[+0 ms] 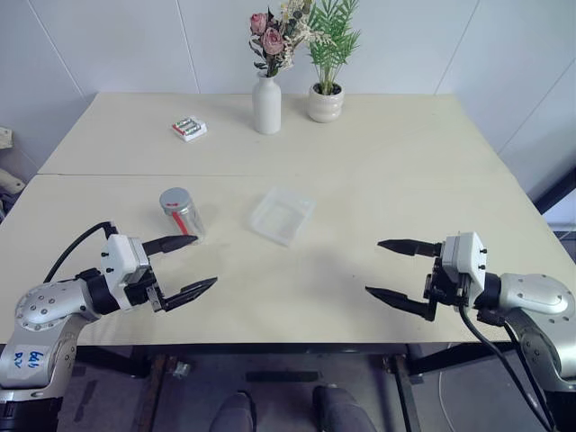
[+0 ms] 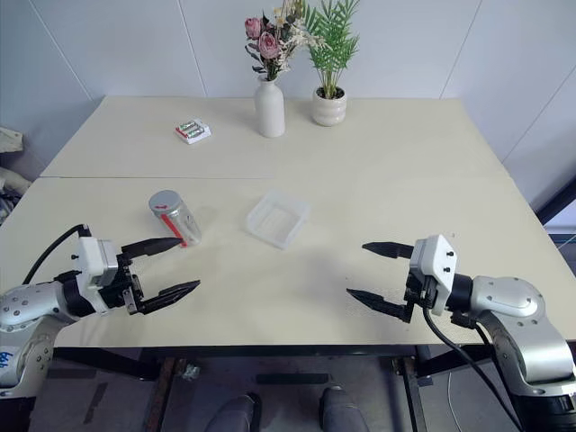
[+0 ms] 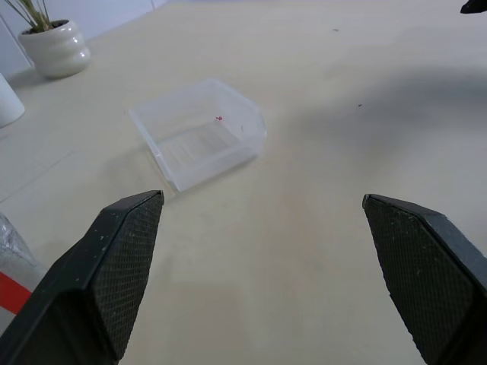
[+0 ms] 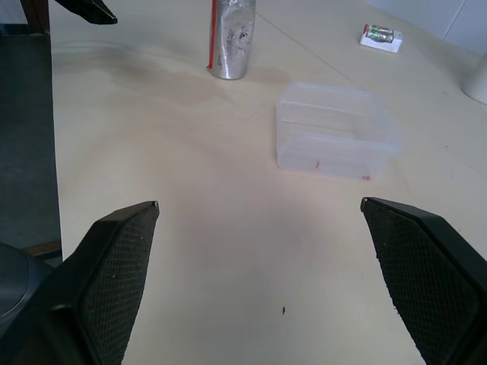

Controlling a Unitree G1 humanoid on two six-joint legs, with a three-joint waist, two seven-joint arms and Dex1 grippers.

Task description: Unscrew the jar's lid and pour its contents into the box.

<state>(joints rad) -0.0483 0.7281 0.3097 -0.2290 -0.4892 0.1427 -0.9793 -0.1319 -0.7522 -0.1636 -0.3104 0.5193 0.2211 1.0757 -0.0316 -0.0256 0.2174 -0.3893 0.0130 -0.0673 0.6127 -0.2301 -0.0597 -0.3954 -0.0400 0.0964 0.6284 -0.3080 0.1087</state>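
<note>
The small clear jar (image 1: pixel 184 218) with a red mark stands upright on the left of the table, and its grey lid (image 1: pixel 175 199) is on top. Its contents are too small to make out. The transparent box (image 1: pixel 282 216) lies to the jar's right, near the table's middle. My left gripper (image 1: pixel 206 260) hovers open just in front of the jar, with nothing between its fingers. My right gripper (image 1: pixel 373 266) is open and empty over the right front of the table. The right wrist view looks across at the box (image 4: pixel 335 129) and the jar (image 4: pixel 230 34).
At the back stand a white flower vase (image 1: pixel 266 105) and a small potted plant (image 1: pixel 325 103). A white pack of green batteries (image 1: pixel 189 129) lies at the back left. The table's front edge (image 1: pixel 297 340) runs just under both grippers.
</note>
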